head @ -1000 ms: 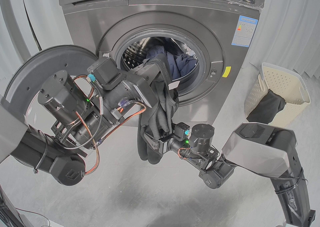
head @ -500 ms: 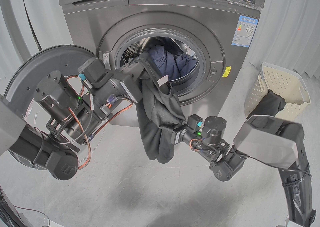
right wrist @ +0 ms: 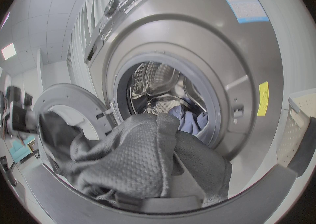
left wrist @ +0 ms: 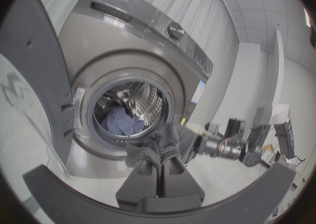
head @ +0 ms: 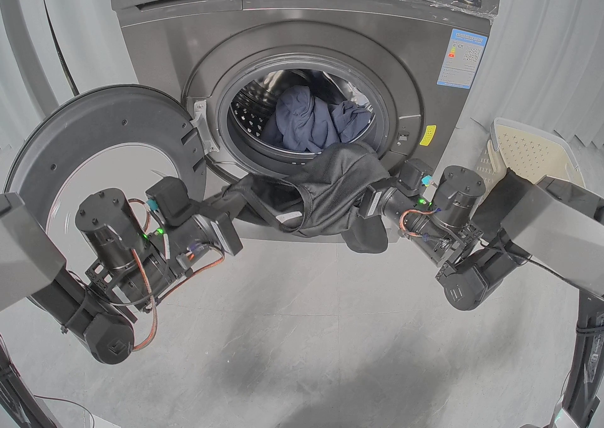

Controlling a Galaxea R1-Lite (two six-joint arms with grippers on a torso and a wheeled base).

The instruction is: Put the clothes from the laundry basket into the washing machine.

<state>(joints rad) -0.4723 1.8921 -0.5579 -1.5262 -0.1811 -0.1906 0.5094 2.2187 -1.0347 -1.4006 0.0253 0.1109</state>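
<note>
A black garment [head: 327,179] is stretched between my two grippers just below the mouth of the washing machine [head: 302,26]. My left gripper [head: 238,195] is shut on its strap end [left wrist: 159,155], left of the opening. On the right end, my right gripper [head: 372,199] is shut, and the cloth [right wrist: 138,155] drapes over and hides its fingers. Blue clothes [head: 311,121] lie inside the drum. The cream laundry basket [head: 541,149] stands at the right with another dark garment [right wrist: 307,149] hanging over its edge.
The round machine door [head: 94,127] is swung wide open to the left, close behind my left arm. The basket sits close to my right arm. Grey floor [head: 302,335] lies open in front of the machine. Curtains hang behind.
The left gripper has dropped down and left, away from the drum mouth. The right gripper has risen up and to the right. The garment, hanging before, is now pulled out sideways.
</note>
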